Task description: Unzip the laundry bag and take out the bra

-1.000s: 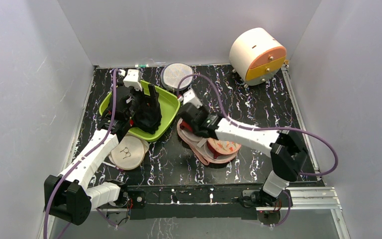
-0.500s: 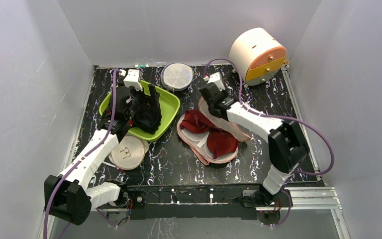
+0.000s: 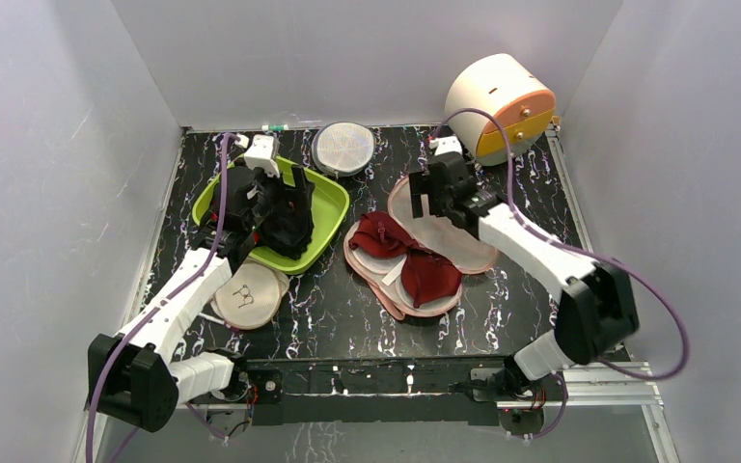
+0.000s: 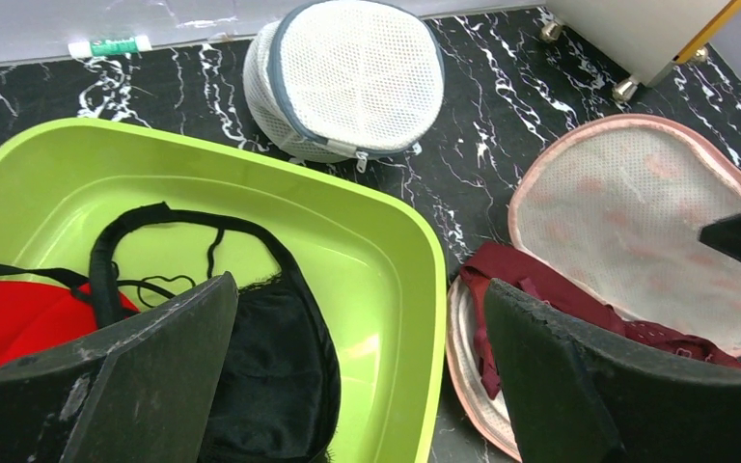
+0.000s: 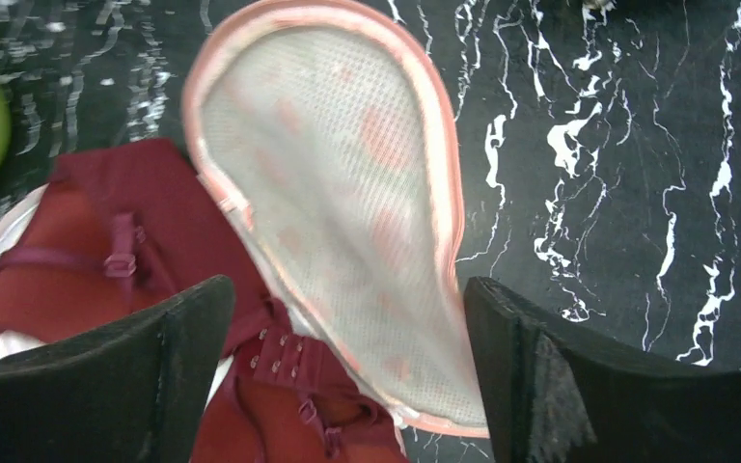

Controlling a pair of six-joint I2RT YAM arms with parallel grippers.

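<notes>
The laundry bag (image 3: 400,307) lies unzipped in the middle of the table. Its lid (image 3: 458,241) is folded out flat to the right, pale mesh inside facing up (image 5: 347,183) (image 4: 627,203). The dark maroon bra (image 3: 415,262) rests uncovered in the lower half, hooks and straps showing (image 5: 106,251) (image 4: 540,299). My right gripper (image 3: 441,204) (image 5: 347,285) hovers open above the far end of the lid, holding nothing. My left gripper (image 3: 277,207) (image 4: 359,289) stands open over the green tray, nothing between its fingers.
The green tray (image 3: 333,198) (image 4: 367,222) at the left holds a black bra (image 4: 270,357) and a red garment (image 4: 19,318). A round grey mesh disc (image 3: 343,147) sits behind it, a cream disc (image 3: 246,294) in front. A cream-and-orange drum (image 3: 497,96) stands back right.
My right gripper carried the bag's lid up and over to the right, then opened and let it go. The maroon bra came into view. The left arm stayed put.
</notes>
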